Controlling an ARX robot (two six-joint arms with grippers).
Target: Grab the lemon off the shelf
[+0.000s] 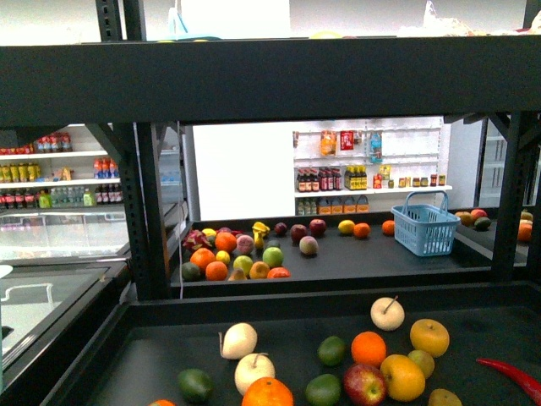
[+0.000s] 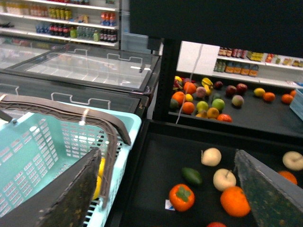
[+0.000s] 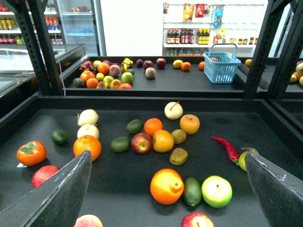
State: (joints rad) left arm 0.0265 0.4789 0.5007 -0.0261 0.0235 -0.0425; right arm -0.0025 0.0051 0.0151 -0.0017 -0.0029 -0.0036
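Grocery aisle: white-backed shelves w/ bottles far off, glass-topped freezers to the left. In front of me is the black shelf (image 1: pixel 338 80), w/ matte lipped decks and perforated uprights. The near deck holds loose fruit: oranges (image 3: pixel 153 126), a red apple (image 3: pixel 142 143), pale pears (image 3: pixel 88 117), a persimmon (image 3: pixel 31 152), dark green avocados (image 3: pixel 59 136) and a red chili (image 3: pixel 226 146) at the right. The far deck has another fruit pile at the left and a blue basket (image 1: pixel 425 224) at the right.

My left pincer (image 2: pixel 166 152) is spread wide, nothing between the fingers (image 2: pixel 66 198). It hangs over the near deck's left edge, just beside a teal basket (image 2: pixel 28 142) w/ a brown handle. The lemon (image 2: pixel 100 175), as far as I can tell, is the bright yellow bit inside that basket, mostly hidden behind my finger and the handle.

My right pincer (image 3: pixel 168 153) is also spread, empty, above the middle of the near deck.
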